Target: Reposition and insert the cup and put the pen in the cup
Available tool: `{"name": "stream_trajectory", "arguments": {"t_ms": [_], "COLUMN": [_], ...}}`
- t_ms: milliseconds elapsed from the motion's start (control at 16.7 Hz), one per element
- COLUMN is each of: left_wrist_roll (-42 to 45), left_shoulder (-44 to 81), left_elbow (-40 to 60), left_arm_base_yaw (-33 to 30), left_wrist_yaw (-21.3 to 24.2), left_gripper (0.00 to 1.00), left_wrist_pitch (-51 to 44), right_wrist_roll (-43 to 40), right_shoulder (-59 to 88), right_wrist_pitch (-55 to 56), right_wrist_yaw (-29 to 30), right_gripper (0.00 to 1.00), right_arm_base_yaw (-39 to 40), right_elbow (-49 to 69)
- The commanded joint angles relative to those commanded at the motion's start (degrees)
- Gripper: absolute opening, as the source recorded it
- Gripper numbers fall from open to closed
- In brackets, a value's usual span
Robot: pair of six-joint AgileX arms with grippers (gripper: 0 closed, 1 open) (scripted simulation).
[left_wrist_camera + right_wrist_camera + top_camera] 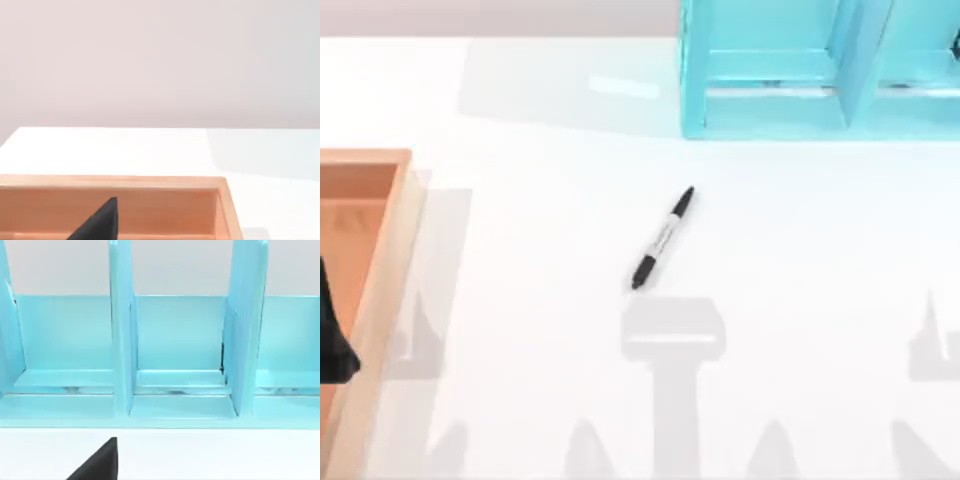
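Nearest to us in the top view, grey shadows of our two arms fall across the front of the white desk [540, 330]. A dark piece of our left tool [332, 340] shows at the left edge, over the wooden tray [382, 290] that stands along the desk's left side. In the left wrist view a black wedge of that tool [100, 222] sits in front of the tray's inner wall [165, 207], with bare desk and a pale wall beyond it. We cannot tell whether this tool is open or closed.

In the right wrist view a like black wedge of our right tool [100, 462] hangs over the white desk, facing the turquoise rack [180, 365]. We cannot tell the state of its fingers either.

Farther in, the pen [663, 238] lies flat near the middle of the desk, well apart from the tray and from the rack. It lies on a slant, one black end nearer us and to the left, the other black end farther and to the right, with a grey-white barrel between them.

At the far right of the desk stands the turquoise rack [770, 110], split by upright dividers into open compartments.
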Motion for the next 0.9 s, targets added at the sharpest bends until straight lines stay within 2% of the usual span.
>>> {"name": "stream_trajectory", "arguments": {"t_ms": [240,420,600,900], "left_wrist_roll": [0.35,1.62,3.46,6.98], "left_shoulder": [1.8,9.01,21.68,51.91], "left_elbow": [1.83,9.06,21.06,44.91], "left_arm_base_yaw": [0.33,1.4,2.94,6.15], "left_wrist_yaw": [-0.04,-0.07,-0.04,-0.02], "left_gripper": [1.0,1.0,1.0,1.0], "left_wrist_pitch": [-1.74,-8.17,-18.18,-39.16], "right_wrist_roll": [0.0,0.0,0.0,0.0], "right_shoulder": [0.0,0.0,0.0,0.0], "right_wrist_pitch": [0.0,0.0,0.0,0.0], "right_wrist_yaw": [0.0,0.0,0.0,0.0], "right_gripper": [1.0,1.0,1.0,1.0], "right_arm_base_yaw": [0.0,0.0,0.0,0.0], "right_elbow": [0.0,0.0,0.0,0.0]}}
